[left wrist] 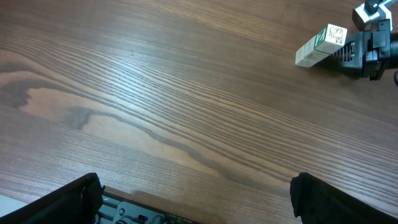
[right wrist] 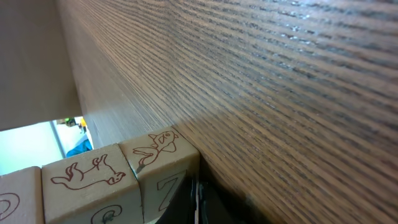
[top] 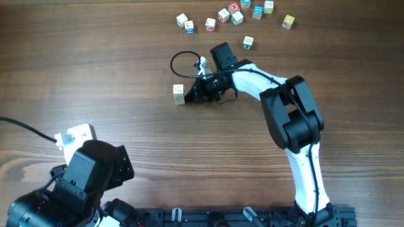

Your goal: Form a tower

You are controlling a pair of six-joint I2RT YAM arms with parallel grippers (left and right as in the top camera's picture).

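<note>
Resting shut with nothing between its fingers, the right gripper (top: 192, 93) sits just beside the tower (top: 179, 94) near the middle of the table (top: 95, 63). I cannot tell from above whether its tip actually touches the cubes. In the left wrist view the tower reads as three whitish cubes with green markings, one on the other with edges roughly in line, and the closed black tip is close at their side. My right wrist view is crowded by cube faces right up at the lens, so it adds little. The left gripper (left wrist: 196, 183) hangs wide open and empty, well apart on my near side of the table.

I judge three levels built. The loose letter cubes (top: 228, 14) lie scattered along the far edge, well away from the stack, and none has been added yet. If the tower is meant to grow, what is left is fetching those one at a time.
</note>
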